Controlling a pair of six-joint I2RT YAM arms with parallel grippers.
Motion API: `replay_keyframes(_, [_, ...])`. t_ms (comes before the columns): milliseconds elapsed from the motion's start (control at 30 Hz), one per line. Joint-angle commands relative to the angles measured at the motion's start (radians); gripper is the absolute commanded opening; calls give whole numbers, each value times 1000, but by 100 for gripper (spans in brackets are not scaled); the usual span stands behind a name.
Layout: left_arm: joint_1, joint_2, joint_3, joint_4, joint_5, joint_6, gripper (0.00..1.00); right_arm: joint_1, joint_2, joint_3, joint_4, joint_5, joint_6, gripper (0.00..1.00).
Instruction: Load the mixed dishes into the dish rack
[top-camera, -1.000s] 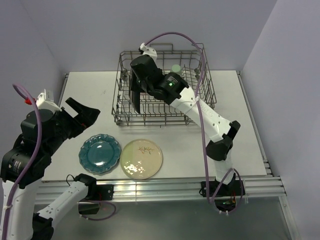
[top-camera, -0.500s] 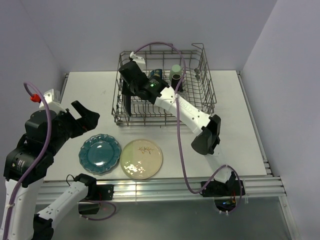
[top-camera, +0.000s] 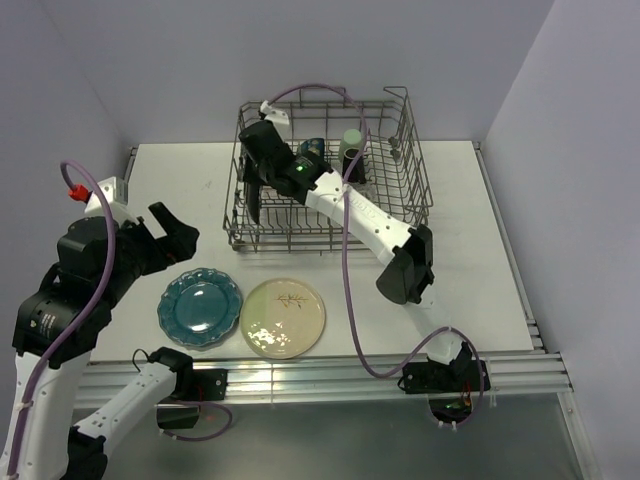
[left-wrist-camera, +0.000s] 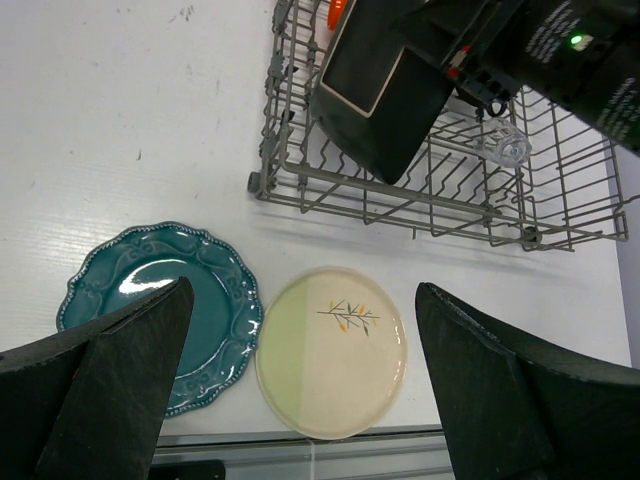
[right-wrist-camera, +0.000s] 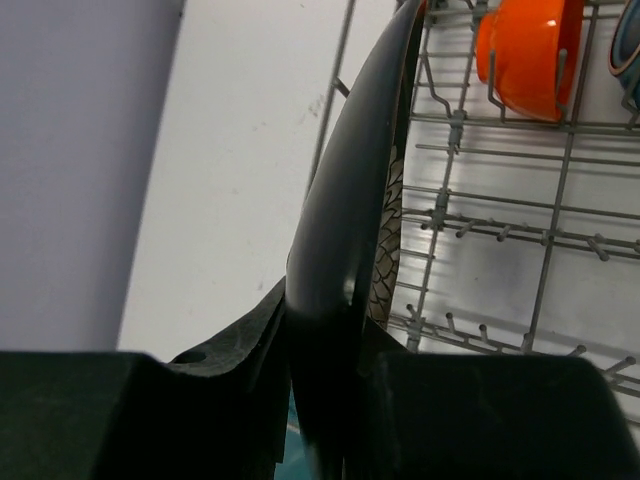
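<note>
The right gripper's (right-wrist-camera: 325, 395) jaws pinch the black square floral plate (right-wrist-camera: 345, 230) by one edge. The plate stands on its thin side and leans a little. It is at the left end of the dish rack (top-camera: 415, 190), just inside the wire wall. I cannot tell if its low edge sits on the wires.

More dishes are in the rack. The red-orange bowl (right-wrist-camera: 530, 50) stands on its side between the wire pins, near the back and close to the black plate. The dark bowl (top-camera: 313, 148) is next to it. The pale green cup (top-camera: 352, 137) and the brown mug (top-camera: 352, 160) are farther right, with the cup behind the mug. The clear glass (left-wrist-camera: 503, 148) is on the rack floor near the middle.

The left gripper's (top-camera: 172, 228) jaws are spread wide and hold nothing. They hang in the air above the left side of the worktop (top-camera: 480, 250).

Under them, two plates lie flat on the worktop, in front of the rack. The teal scalloped plate (left-wrist-camera: 160, 315) is on the left. The cream round plate (left-wrist-camera: 330, 350) is on the right, and it has a small leafy twig painted on it. The two plates are right beside each other, and both are apart from the rack.
</note>
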Motion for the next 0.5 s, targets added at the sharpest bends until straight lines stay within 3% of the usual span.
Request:
replay_keyframes(0, [1, 10, -5, 2, -25, 33, 99, 17, 7, 54, 182, 12, -29, 0])
replay_keyframes(467, [1, 23, -19, -6, -34, 35, 99, 41, 26, -9, 146, 76, -112, 1])
